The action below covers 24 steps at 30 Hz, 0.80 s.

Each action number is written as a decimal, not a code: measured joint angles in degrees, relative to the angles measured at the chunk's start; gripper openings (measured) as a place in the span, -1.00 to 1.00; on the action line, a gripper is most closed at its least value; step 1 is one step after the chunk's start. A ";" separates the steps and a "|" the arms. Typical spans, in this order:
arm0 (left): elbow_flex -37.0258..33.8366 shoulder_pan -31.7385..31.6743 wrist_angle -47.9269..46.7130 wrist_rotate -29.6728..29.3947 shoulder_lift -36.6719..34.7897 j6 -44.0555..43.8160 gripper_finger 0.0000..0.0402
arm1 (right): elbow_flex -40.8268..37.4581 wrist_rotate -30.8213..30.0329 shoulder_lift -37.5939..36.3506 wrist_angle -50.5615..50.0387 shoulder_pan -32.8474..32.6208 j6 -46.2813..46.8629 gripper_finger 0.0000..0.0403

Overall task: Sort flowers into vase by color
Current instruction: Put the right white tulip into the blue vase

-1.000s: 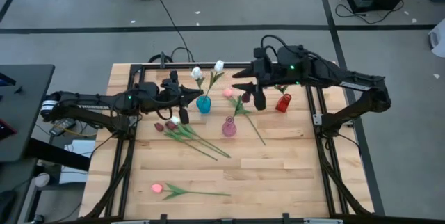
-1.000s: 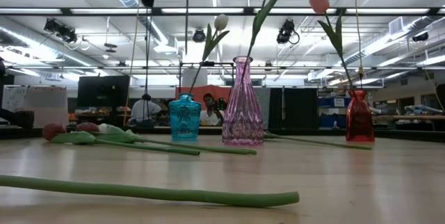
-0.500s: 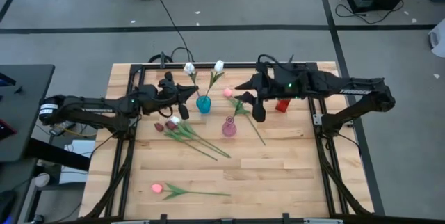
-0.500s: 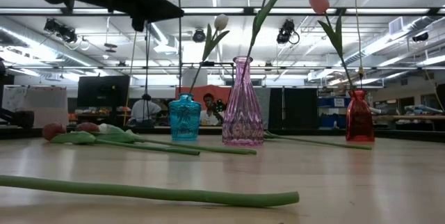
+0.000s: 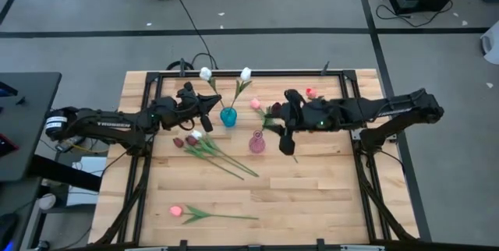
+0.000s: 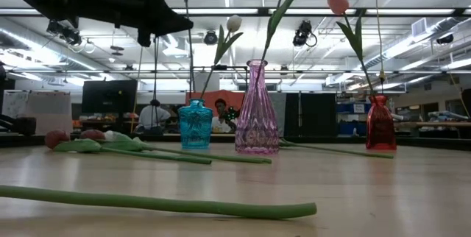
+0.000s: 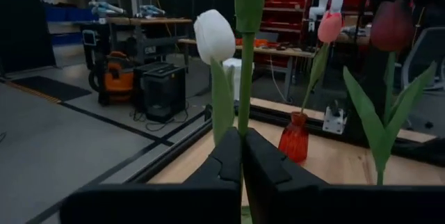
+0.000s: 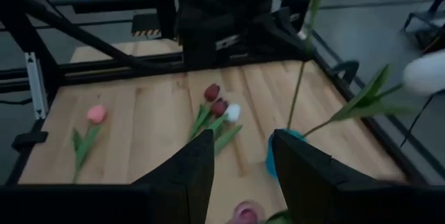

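Note:
My left gripper (image 5: 207, 111) (image 7: 241, 147) is shut on a white tulip (image 5: 206, 74) just left of the blue vase (image 5: 228, 116). Its stem (image 6: 188, 53) hangs toward that vase (image 6: 195, 124); whether the lower end is inside, I cannot tell. Another white tulip (image 5: 245, 73) stands in the blue vase. A maroon tulip (image 5: 274, 109) stands in the pink vase (image 5: 256, 143). A pink one (image 6: 337, 1) stands in the red vase (image 6: 380, 123), which my right arm covers in the high view. My right gripper (image 5: 286, 138) (image 8: 242, 161) is open, right of the pink vase. My left gripper pinches the white tulip's green stem (image 7: 243, 113) between its two fingers, part way down from the head. The fingers come level from the table's left and lie across the stem. The flower is lifted clear and near upright, head above the fingers, lower stem hanging below.
A bunch of maroon and white tulips (image 5: 191, 139) lies on the table left of the pink vase, stems running toward the near right. A pink tulip (image 5: 255, 104) lies behind the pink vase. Another pink tulip (image 5: 176, 211) lies near the front edge.
My left gripper has drawn back toward the table's left, and the held white tulip's head has swung left and toward the far edge. My right arm has moved from beyond the red vase toward the near edge, beside the pink vase.

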<state>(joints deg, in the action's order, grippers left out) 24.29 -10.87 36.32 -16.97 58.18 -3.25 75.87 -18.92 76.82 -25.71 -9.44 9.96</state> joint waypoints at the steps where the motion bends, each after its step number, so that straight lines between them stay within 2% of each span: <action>1: 0.00 0.00 0.26 0.28 0.95 -0.17 -0.97 | -0.38 -0.85 0.00 -0.15 -1.03 0.86 -0.22; 9: -0.04 0.00 4.40 0.66 8.28 -1.42 -0.97 | -4.00 -8.73 0.00 -0.08 -8.62 7.80 -0.22; 16: -0.04 0.00 3.06 0.70 11.27 -3.48 -0.96 | -13.43 -8.07 0.02 0.11 -10.87 20.71 -0.22; 20: -0.04 0.00 0.59 -0.03 11.62 -5.00 -0.86 | -19.78 -7.71 0.02 0.71 -10.66 27.31 -0.22; 24: -0.04 0.00 -2.05 -2.13 11.62 -4.70 -0.67 | -25.03 -8.02 0.02 1.74 -10.68 32.63 -0.22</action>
<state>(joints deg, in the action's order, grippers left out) 24.25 -10.87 34.28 -19.10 69.80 -7.95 50.84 -26.94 76.84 -23.96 -20.12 42.59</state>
